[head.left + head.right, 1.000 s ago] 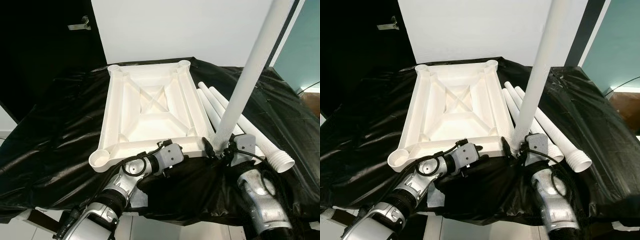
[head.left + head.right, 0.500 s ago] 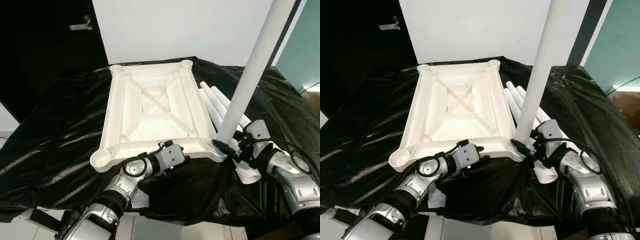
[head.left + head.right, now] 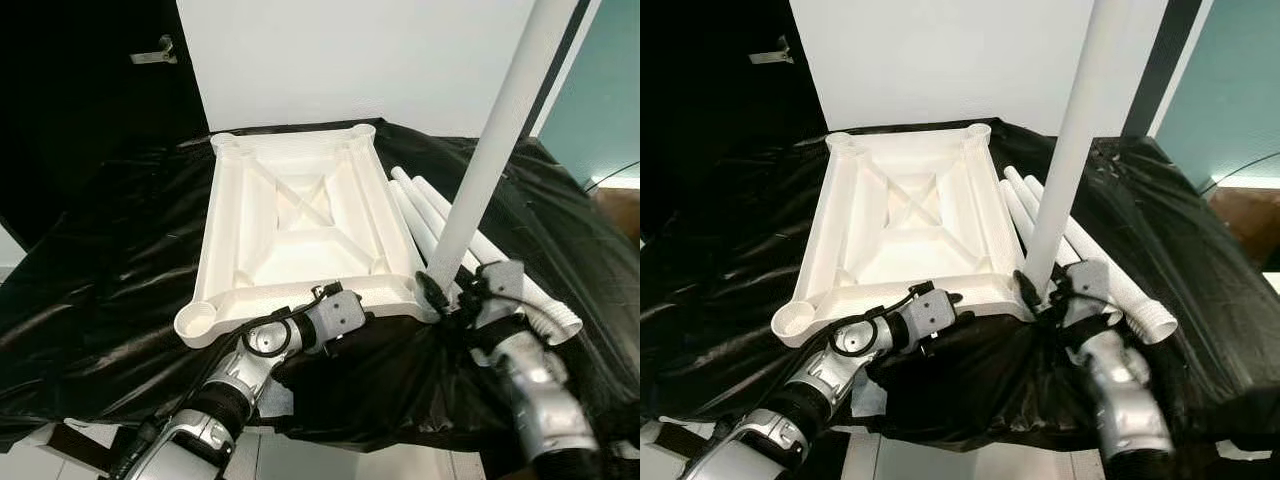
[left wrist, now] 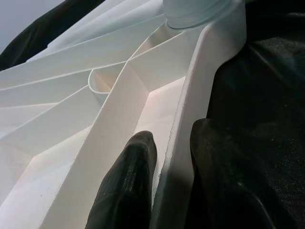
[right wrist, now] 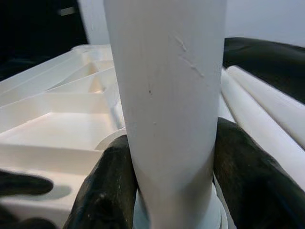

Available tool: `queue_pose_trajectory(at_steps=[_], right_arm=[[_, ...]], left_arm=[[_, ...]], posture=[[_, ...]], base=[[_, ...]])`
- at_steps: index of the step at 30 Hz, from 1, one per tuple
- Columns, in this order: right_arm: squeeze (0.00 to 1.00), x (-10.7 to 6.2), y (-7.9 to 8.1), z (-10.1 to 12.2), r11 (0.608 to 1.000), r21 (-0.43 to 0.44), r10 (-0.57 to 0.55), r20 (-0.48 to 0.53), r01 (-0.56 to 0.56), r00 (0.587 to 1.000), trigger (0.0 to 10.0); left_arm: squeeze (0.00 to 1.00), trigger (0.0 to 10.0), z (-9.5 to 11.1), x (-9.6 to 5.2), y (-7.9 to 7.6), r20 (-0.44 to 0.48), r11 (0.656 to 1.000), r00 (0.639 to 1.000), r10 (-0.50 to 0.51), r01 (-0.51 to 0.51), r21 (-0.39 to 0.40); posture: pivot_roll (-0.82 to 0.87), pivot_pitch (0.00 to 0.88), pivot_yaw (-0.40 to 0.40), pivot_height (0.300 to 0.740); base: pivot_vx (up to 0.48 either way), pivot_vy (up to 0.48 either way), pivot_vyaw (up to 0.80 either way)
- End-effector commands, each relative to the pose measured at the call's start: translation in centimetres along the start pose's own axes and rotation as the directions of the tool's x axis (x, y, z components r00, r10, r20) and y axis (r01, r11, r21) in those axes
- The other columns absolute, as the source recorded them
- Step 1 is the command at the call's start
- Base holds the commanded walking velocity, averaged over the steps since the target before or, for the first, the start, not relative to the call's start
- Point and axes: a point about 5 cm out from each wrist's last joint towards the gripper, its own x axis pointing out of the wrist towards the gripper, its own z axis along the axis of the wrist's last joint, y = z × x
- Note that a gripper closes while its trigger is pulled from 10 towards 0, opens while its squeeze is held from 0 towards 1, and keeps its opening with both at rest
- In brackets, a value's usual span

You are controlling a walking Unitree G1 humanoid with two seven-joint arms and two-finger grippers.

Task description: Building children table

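The white table top (image 3: 295,230) lies upside down on a table covered with a black sheet (image 3: 110,250). Its ribs face up, and it has four round corner holes. One white leg (image 3: 480,170) stands straight up in the near right corner hole.

The right gripper (image 3: 447,292) has its fingers (image 5: 102,186) clamped around the bottom of this leg, one finger on each side.

The left gripper (image 3: 322,297) pinches the near edge of the table top, with one finger (image 4: 128,186) inside the rim and one outside.

Three more white legs (image 3: 440,225) lie side by side just to the right of the table top. The near left corner hole (image 3: 197,322) sits close to the table's front edge. Open black sheet stretches on the far left and the far right. A white wall (image 3: 340,60) stands behind.
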Motion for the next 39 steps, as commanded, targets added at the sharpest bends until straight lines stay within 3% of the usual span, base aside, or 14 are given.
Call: queue_pose_trajectory(at_steps=[1,4,8,15,16,17,21,22,25,26,28,29,34,39], right_arm=[[0.0,-0.7,0.1,-1.5,0.997,0.0,-0.074,-0.069,0.074,0.995,0.0],[0.0,-1.4,1.2,-1.8,0.977,0.019,-0.211,-0.058,0.213,0.976,0.0],[0.0,-1.0,0.0,-0.7,0.93,0.02,-0.368,0.024,0.368,0.929,0.0],[0.0,0.3,0.9,0.8,0.929,0.02,-0.369,0.105,0.369,0.923,0.0],[0.0,0.6,1.7,0.5,0.944,0.012,-0.328,0.086,0.329,0.941,1.4],[0.0,1.0,2.4,0.2,0.962,-0.008,-0.272,0.068,0.273,0.96,10.0],[0.0,1.3,3.3,0.0,0.979,-0.029,-0.202,0.053,0.203,0.978,10.0],[1.0,1.5,3.5,0.1,0.987,-0.01,-0.161,0.052,0.162,0.986,10.0],[1.0,1.6,2.9,0.3,0.999,0.022,-0.027,0.035,0.026,0.999,10.0],[0.19,1.6,2.6,0.2,1.0,0.02,0.002,0.024,-0.003,1.0,10.0],[0.19,1.7,2.4,0.2,1.0,0.017,0.015,0.017,-0.015,1.0,10.0],[0.0,1.6,1.8,0.3,0.999,0.017,0.045,0.011,-0.045,0.999,10.0],[0.0,1.3,0.5,0.3,0.979,0.011,0.206,-0.037,-0.206,0.978,10.0],[0.0,0.7,-0.3,0.0,0.895,0.0,0.443,-0.125,-0.446,0.888,10.0]], left_arm=[[0.0,10.0,-2.8,-0.2,-3.1,-0.127,0.993,0.988,-0.083,0.072,-0.088],[0.0,10.0,-2.9,-0.3,-3.2,-0.128,0.993,0.987,-0.092,0.081,-0.086],[0.0,10.0,-2.8,-0.2,-3.1,-0.126,0.993,0.987,-0.101,0.091,-0.078],[0.0,10.0,-2.5,0.0,-3.0,-0.115,0.993,0.989,-0.094,0.085,-0.08],[0.0,10.0,-2.6,-0.1,-3.2,-0.117,0.993,0.988,-0.096,0.087,-0.081],[0.0,10.0,-2.7,-0.2,-3.3,-0.121,0.993,0.988,-0.095,0.085,-0.084],[0.0,10.0,-2.9,-0.4,-3.3,-0.129,0.993,0.988,-0.088,0.077,-0.087],[0.0,10.0,-3.0,-0.5,-3.2,-0.131,0.993,0.988,-0.084,0.073,-0.089],[0.0,10.0,-3.0,-0.5,-3.0,-0.133,0.994,0.988,-0.082,0.07,-0.09],[0.0,10.0,-2.9,-0.4,-3.0,-0.132,0.994,0.988,-0.082,0.071,-0.089],[0.0,10.0,-2.9,-0.4,-3.0,-0.132,0.994,0.988,-0.082,0.071,-0.089],[0.0,10.0,-2.8,-0.3,-3.0,-0.129,0.994,0.988,-0.083,0.072,-0.087],[0.0,10.0,-2.5,0.2,-2.8,-0.124,0.994,0.989,-0.082,0.073,-0.081],[0.0,10.0,-2.4,0.2,-2.7,-0.124,0.994,0.989,-0.085,0.076,-0.076]], posture=[[-0.05,0.027,-0.036,0.74],[-0.06,0.027,-0.022,0.74],[-0.05,0.024,-0.018,0.74],[-0.05,0.03,-0.019,0.74],[-0.05,0.03,-0.021,0.74],[-0.04,0.03,-0.024,0.74],[-0.04,0.033,-0.024,0.74],[-0.04,0.035,-0.021,0.74],[-0.05,0.032,-0.017,0.74],[-0.05,0.032,-0.017,0.74],[-0.06,0.03,-0.017,0.74],[-0.06,0.029,-0.017,0.74],[-0.08,0.022,-0.016,0.74],[-0.08,0.017,-0.022,0.74]], base=[[0.0,0.0,0.0],[0.0,0.0,0.0],[0.0,0.0,0.0],[0.0,0.0,0.0],[0.0,0.0,0.0],[0.0,0.0,0.0],[0.0,0.0,0.0],[0.0,0.0,0.0],[0.0,0.0,0.0],[0.0,0.0,0.0],[0.0,0.0,0.0],[0.0,0.0,0.0],[0.0,0.0,0.0],[0.0,0.0,0.0]])
